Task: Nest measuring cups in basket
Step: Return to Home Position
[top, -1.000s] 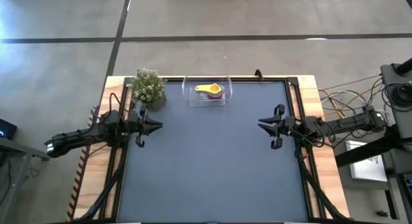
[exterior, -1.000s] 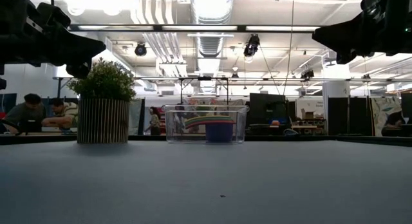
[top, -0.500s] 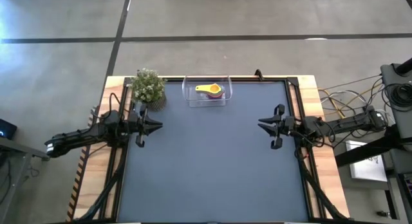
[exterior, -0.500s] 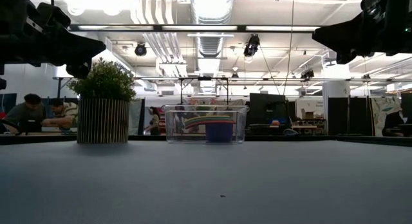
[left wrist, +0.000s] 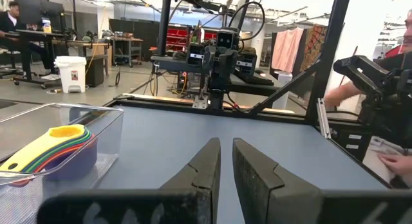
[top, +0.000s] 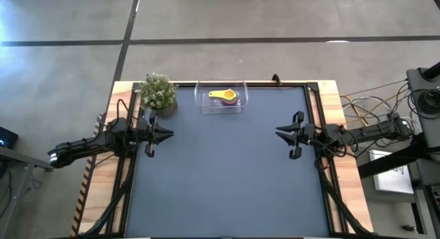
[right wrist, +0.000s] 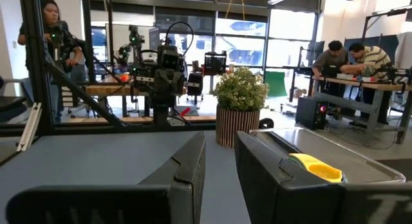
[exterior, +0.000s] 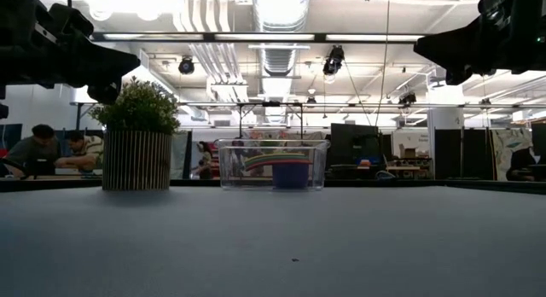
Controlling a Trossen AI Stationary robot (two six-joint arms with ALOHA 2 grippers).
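High view: the measuring cups (top: 227,96) sit nested as one stack inside the clear basket (top: 203,104), which stands at the 12 o'clock edge of the dark blue table mat (top: 220,184). The yellow cup is on top, its flat handle pointing toward 9 o'clock, with a purple rim showing under it. A small potted plant (top: 159,93) stands just beside the basket, at about 11 o'clock on the table.

The left gripper (top: 170,134) hangs at 9 o'clock and the right gripper (top: 278,132) at 3 o'clock. They face each other across the bare mat, well apart from the basket and from one another. Each one's fingers are drawn close together and hold nothing.

From table height the basket (exterior: 229,165) shows at the far edge with the coloured stack (exterior: 286,171) inside it. The plant (exterior: 136,135), in a ribbed pot, is at its side, and seated people (exterior: 34,148) work in the room behind.

The left wrist camera looks past its own gripper (left wrist: 225,143), fingers separated by only a slim gap. It sees the stack (left wrist: 51,150) in the basket (left wrist: 109,127): yellow uppermost, then green, orange and red rims, and a blue-purple cup lowest. The right wrist camera shows its gripper (right wrist: 220,137) likewise nearly pressed together. Beyond it are the yellow cup (right wrist: 315,166) and the plant (right wrist: 239,105).
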